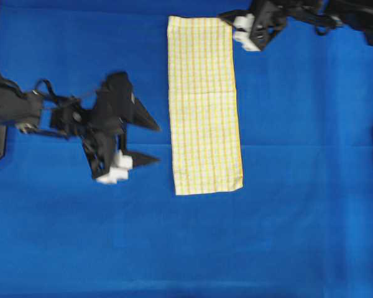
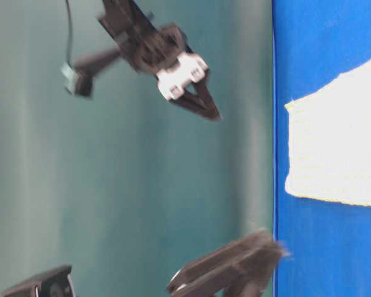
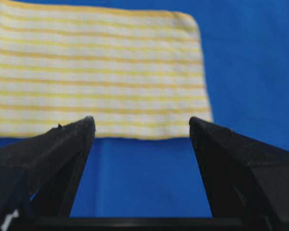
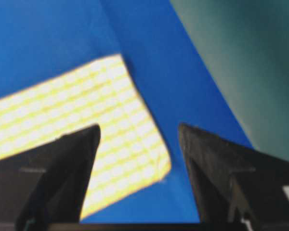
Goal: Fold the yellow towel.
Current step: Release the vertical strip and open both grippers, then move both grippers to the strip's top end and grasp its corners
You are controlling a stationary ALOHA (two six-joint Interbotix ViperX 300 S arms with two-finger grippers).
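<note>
Item 1, nearest: bare blue table covering [image 1: 186,248]. You have nothing lying on this stretch.

Item 2, left, mid-depth: your left gripper [image 1: 142,141]. Jaws spread wide, nothing between them. It stands just left of the towel's near half, apart from the cloth; in the left wrist view the towel's edge shows beyond the open tips with blue covering between.

Item 3, centre: the yellow towel [image 1: 204,105]. It lies flat as a long narrow strip running near to far, its near end at about the table's mid-depth and its far end close to the far edge. Edges look straight and aligned. Whether it is doubled over cannot be told from above, though the narrow shape suggests to you at least one fold made.

Item 4, far right: your right gripper [image 1: 227,22]. Jaws apart, empty, just beside the towel's far right corner; the right wrist view shows that corner between the open fingers.

Status: cloth released by both hands. You likely have a further fold left, end to end, unless one fold suffices.
</note>
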